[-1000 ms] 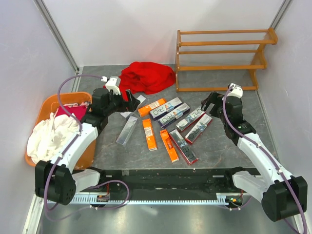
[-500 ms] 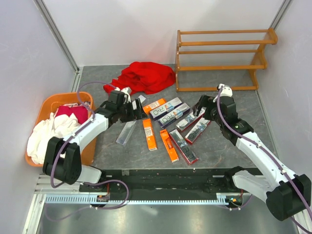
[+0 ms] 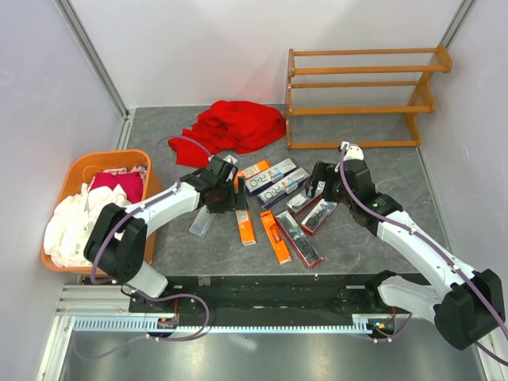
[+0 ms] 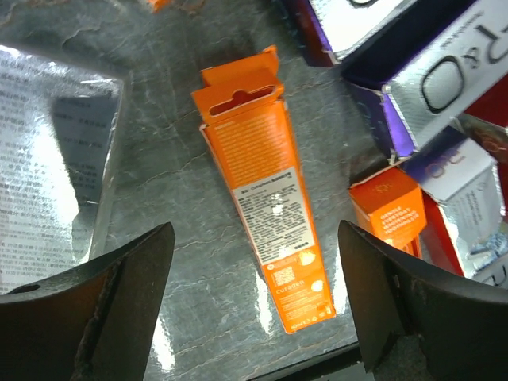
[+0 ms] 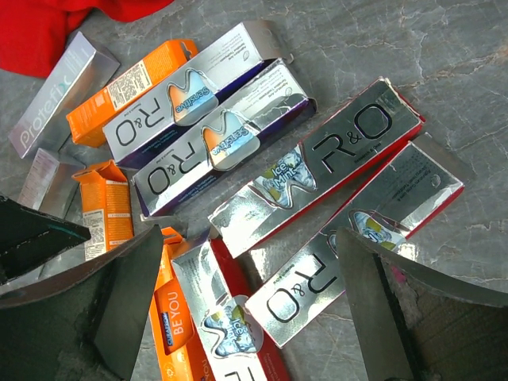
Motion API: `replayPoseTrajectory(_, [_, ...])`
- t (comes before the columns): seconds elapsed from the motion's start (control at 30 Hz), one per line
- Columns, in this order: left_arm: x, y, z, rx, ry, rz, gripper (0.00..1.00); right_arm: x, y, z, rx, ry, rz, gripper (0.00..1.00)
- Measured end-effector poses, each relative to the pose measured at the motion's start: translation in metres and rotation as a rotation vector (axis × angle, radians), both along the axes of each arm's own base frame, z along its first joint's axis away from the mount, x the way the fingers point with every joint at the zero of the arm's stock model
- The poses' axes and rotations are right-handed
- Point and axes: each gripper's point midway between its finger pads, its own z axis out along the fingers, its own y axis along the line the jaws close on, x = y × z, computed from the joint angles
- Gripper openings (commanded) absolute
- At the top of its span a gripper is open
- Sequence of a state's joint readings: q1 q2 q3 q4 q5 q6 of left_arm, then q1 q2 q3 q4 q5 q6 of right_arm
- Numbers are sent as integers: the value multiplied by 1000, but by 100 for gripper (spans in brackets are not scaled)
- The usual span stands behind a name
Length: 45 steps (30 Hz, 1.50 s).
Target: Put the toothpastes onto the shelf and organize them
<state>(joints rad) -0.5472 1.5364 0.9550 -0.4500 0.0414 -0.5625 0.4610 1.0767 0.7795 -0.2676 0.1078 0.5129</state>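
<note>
Several toothpastes lie flat in a loose cluster mid-table. My left gripper (image 3: pixel 231 198) hovers open over an orange box (image 4: pixel 266 214), which lies on the table between the jaws without touching them. A silver-grey box (image 4: pixel 48 167) lies to its left. My right gripper (image 3: pixel 317 182) is open above two red-and-silver boxes (image 5: pixel 317 171) (image 5: pixel 357 238), with a third (image 5: pixel 230 317) below them. Two purple-and-silver boxes (image 5: pixel 182 99) lie beyond. The wooden shelf (image 3: pixel 361 95) stands at the back right with nothing on its tiers.
A red cloth (image 3: pixel 238 123) is heaped behind the boxes. An orange plastic basket (image 3: pixel 103 157) with white and red cloths sits at the left. Grey walls close in both sides and the back.
The left arm has swung right from beside the basket to over the orange box. The right arm has moved left and down over the red-and-silver boxes.
</note>
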Motion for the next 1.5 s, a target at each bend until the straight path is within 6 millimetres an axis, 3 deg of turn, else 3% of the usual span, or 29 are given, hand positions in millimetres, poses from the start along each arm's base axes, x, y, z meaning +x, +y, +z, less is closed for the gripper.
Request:
replayPoseTrajectory(0.3, [-2,-2,-25,60,63,15,75,-3,3,-8,1,19,17,98])
replayPoseTrajectory(0.5, [11,-32,-30,29,55,-16,62,-10,6,-24,-4,64,36,98])
replayPoseTrajectory(0.57, [9,-35,-38,40,69,-25,53,-12,8,-28,0,77,46,98])
replayPoseTrajectory(0.9, [11,-35,-30,38,47,-19,38,-19,22,-27,45,91,118,98])
replayPoseTrajectory(1.03, [15,-41,4,-27,-30,-25,38,-25,33,-21,83,85,174,98])
replayPoseTrajectory(1.3, [30,-54,139,-368,-331,-61,38,-42,71,8,304,12,355,98])
replayPoseTrajectory(1.4, [36,-51,179,-520,-402,-82,38,-50,86,18,412,-8,419,98])
replayPoseTrajectory(1.5, [40,-52,203,-638,-436,-116,38,-58,99,32,524,-26,482,98])
